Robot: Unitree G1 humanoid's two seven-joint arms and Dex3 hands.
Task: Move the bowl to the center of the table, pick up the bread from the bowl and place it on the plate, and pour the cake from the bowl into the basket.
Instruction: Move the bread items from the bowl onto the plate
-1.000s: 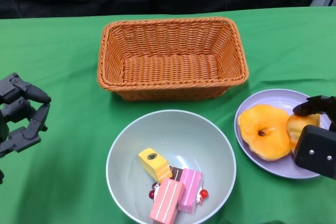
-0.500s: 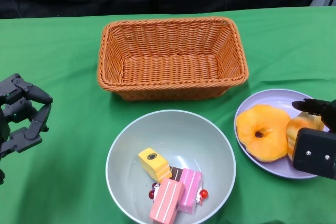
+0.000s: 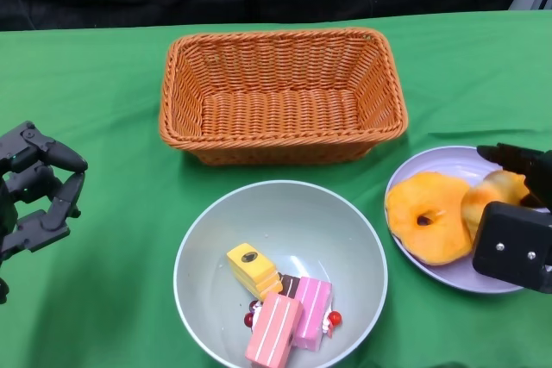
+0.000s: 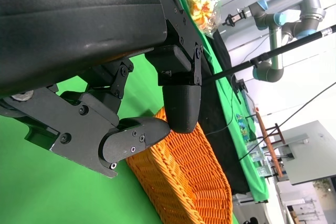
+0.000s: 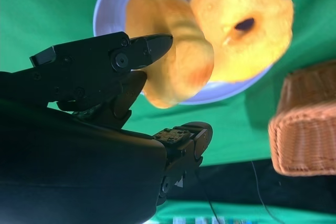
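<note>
Shifted left, right hand (image 3: 520, 213) half-hides bread (image 3: 493, 197) on plate (image 3: 431, 164).

Both hands matte black: left hand (image 3: 34, 191) w/ jointed finger links, small screws; right hand (image 3: 517, 221) w/ boxy back plate, two screws.

Woven wicker, smooth glazed-looking dishes and matt cloth.

The rectangular orange wicker basket (image 3: 282, 95) is rough and ribbed in its weave; the round pale grey-green bowl (image 3: 280, 213) and round lilac plate (image 3: 431, 168) look smooth with a soft sheen. The green tablecloth (image 3: 103, 84) is matt fabric. The golden ring-shaped bread (image 3: 428, 218) has a slightly glossy crust. The black hard-shelled right hand (image 3: 517, 230) looks like matt plastic with small metal screws.
</note>
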